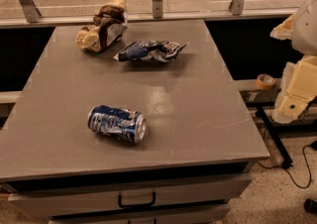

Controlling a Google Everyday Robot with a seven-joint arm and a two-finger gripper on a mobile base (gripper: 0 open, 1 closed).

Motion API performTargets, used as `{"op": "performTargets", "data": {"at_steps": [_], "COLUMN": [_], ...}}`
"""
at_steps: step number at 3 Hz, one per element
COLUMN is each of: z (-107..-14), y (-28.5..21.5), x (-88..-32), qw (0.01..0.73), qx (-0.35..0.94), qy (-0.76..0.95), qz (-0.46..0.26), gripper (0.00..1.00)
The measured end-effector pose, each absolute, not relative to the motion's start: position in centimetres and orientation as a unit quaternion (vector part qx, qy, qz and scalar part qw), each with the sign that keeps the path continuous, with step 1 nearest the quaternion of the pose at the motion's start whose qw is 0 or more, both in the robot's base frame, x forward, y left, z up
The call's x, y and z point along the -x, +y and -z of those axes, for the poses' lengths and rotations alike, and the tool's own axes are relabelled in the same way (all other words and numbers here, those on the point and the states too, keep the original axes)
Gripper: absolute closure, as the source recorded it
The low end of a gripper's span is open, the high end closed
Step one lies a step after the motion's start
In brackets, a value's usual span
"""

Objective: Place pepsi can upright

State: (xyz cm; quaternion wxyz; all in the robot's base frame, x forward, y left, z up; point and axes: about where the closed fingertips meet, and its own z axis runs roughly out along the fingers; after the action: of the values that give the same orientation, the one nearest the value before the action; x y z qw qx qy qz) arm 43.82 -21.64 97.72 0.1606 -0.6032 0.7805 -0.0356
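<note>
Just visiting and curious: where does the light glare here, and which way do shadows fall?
In the camera view, warm light leaves a pale sheen on the table; the pepsi can, on its side, drops a soft shadow toward the near edge; the blue snack bag darkens the surface just in front of it; the gripper, off the table's right edge, is brightly lit.

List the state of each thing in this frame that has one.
pepsi can: lying on its side, dented, not yet upright.
blue snack bag: lying flat, crinkled.
brown snack bag: crumpled, slumped.
drawer: closed.
pincer: beyond the right edge of the table, well apart from the can.
</note>
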Motion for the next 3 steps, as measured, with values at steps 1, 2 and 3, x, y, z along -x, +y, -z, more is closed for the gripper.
{"op": "performTargets", "data": {"at_steps": [1,2,3], "z": [-97.7,-97.6,-96.2], "y": [-21.6,-19.7,-14.9], "x": [-43.8,-44.3,-45.4], "qw": [0.161,0.169,0.163], "qx": [0.603,0.599,0.588], "qy": [0.78,0.783,0.792], "qz": [0.036,0.024,0.004], "gripper": [0.0,0.0,0.0]}}
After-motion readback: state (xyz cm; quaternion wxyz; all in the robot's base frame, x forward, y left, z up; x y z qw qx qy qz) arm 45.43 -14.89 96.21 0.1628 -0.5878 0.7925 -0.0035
